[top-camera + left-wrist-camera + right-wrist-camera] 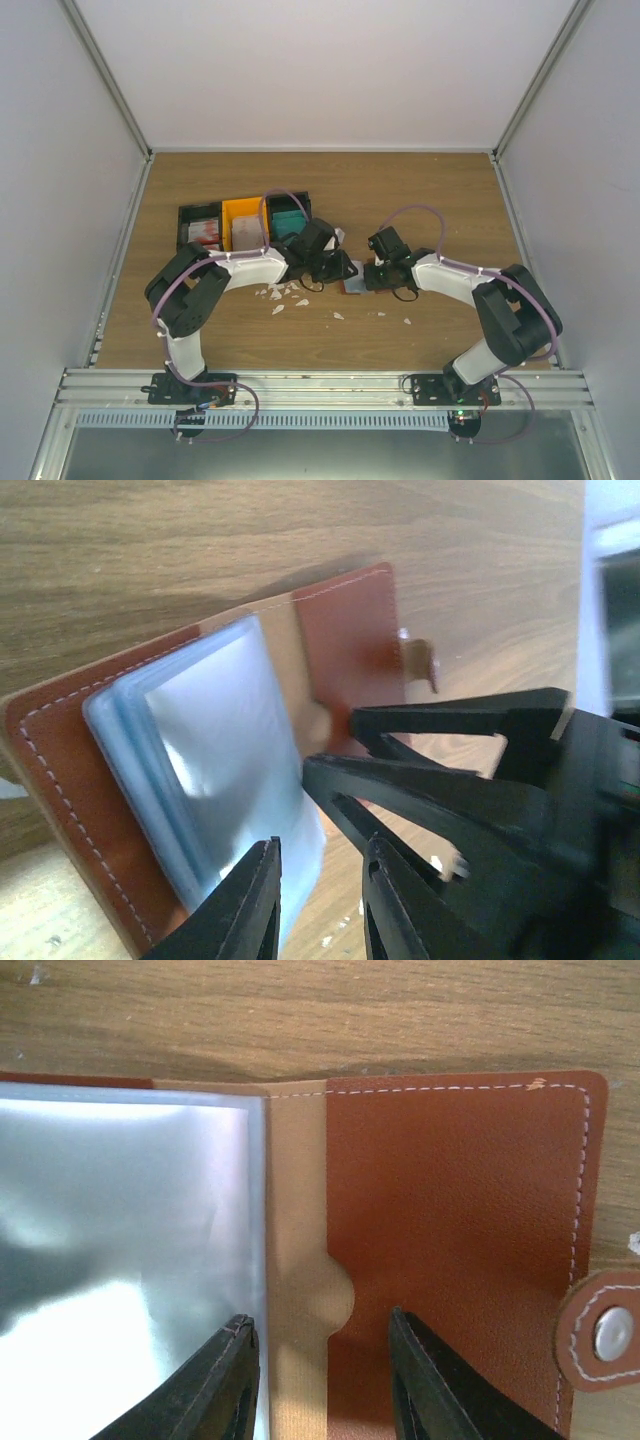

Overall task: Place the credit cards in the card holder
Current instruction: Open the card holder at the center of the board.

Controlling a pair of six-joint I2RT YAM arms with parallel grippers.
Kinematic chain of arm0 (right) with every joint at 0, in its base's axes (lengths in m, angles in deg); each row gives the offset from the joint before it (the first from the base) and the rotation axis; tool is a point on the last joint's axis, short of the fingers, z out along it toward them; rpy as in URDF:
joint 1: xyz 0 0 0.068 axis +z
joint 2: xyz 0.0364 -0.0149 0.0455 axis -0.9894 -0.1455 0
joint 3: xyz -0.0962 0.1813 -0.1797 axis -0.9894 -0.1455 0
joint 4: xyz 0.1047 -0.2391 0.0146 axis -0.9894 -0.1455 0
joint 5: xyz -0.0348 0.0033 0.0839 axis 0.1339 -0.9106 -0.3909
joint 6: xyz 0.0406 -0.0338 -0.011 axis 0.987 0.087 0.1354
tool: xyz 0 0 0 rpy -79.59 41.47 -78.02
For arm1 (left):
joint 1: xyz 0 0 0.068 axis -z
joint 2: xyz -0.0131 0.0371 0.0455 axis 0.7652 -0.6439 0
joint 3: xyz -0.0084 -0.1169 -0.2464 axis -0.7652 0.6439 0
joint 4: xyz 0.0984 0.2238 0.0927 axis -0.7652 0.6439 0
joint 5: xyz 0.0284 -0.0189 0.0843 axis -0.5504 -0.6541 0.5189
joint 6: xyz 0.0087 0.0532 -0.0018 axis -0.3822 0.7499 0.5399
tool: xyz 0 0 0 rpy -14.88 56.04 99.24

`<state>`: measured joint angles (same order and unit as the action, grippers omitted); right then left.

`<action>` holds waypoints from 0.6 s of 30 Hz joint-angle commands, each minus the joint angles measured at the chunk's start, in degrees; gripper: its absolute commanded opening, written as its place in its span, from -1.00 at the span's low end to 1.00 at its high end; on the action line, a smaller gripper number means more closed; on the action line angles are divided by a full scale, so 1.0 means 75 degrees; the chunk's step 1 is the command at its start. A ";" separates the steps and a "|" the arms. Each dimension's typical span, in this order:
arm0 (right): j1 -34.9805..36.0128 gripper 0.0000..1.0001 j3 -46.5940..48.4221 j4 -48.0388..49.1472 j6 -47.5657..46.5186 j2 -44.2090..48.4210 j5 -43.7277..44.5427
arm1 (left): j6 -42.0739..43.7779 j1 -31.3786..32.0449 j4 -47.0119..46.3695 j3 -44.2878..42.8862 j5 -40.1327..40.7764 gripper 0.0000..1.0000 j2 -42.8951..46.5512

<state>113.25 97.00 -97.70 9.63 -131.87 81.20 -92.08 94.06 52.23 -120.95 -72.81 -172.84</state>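
— Brown wood fills the view, a big table [430,190] with white walls [300,70] around it. What is on it?

— At the back is a row of bins [243,204], black and orange. In the middle, the two grippers meet over the card holder [356,286].

— What are the grippers doing?

— The left gripper [320,905] is at the clear pockets [200,770]. Its fingers are apart, with a corner of the pockets between them. I see nothing pinched. The right gripper [325,1380] has its fingers apart too, one on each side of the tan strip [295,1210] down the middle. It squeezes nothing.

— And the holder?

— It lies open and flat on the wood, between the two grippers. No card is in it yet. The credit cards [290,221] lie in the bins, teal at one end, red at the other.

— Is the holder hard to handle?

— I think so. It looks light and floppy, so it could slide. The pockets look thin and slippery, and may stick together. I would press the brown cover down and lift one pocket by its edge. The cards look stiff and flat, so take them by an edge.

— Anything tiny?

— White scraps [285,293] on the wood, and a little snap tab [610,1335] on the cover.
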 commanded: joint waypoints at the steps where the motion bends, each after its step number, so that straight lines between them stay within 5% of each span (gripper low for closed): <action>1: 0.0093 -0.22 -0.0104 -0.0116 0.0115 0.0194 -0.0327 | -0.0059 -0.0014 -0.0234 -0.0128 0.0186 -0.47 -0.0460; 18: 0.0592 0.02 0.0074 -0.0106 -0.0860 -0.0019 -0.0494 | -0.0161 -0.0034 -0.0147 -0.0036 0.0159 -0.32 -0.0672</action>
<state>115.57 96.76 -98.01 5.19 -129.84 76.35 -92.76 94.04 53.43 -121.02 -71.30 -177.02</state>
